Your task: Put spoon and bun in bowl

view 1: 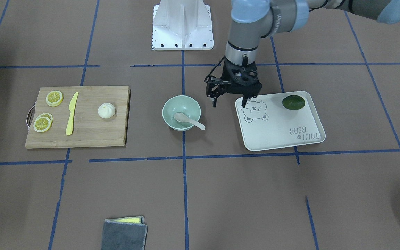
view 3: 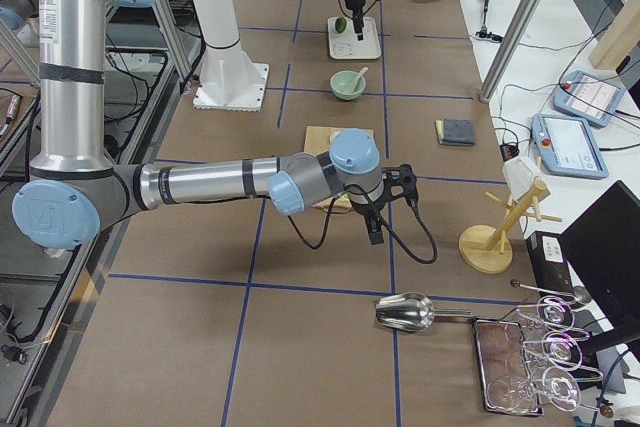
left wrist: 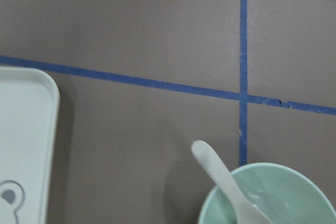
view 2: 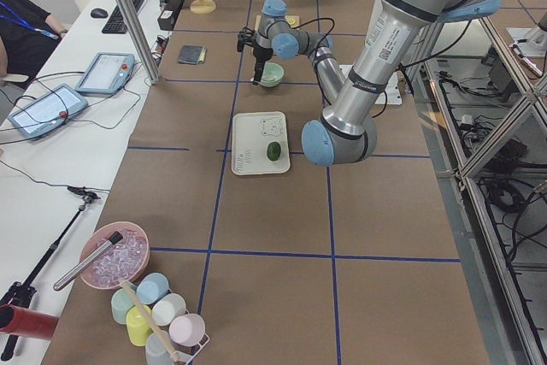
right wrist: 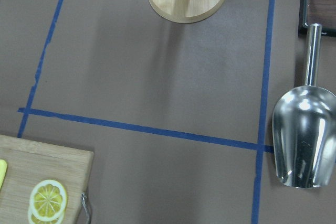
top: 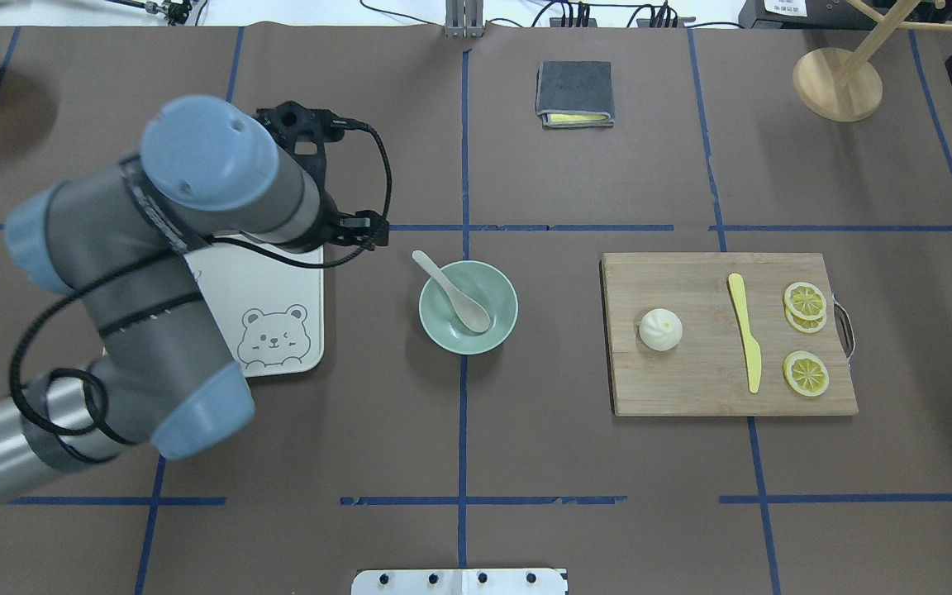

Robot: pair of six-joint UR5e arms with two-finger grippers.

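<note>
Left gripper (view 1: pixel 229 103) is hanging open, empty. Spoon (top: pixel 453 291) handle is overhanging bowl (top: pixel 435 330) rim at 11 o'clock overhead; a dropped bun (top: pixel 660 329) could flip it out.

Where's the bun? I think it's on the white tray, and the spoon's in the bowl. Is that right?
Not quite. The bun sits on the wooden cutting board, not the white tray; the overhead view shows it. The spoon is in the bowl, as you said.
</note>
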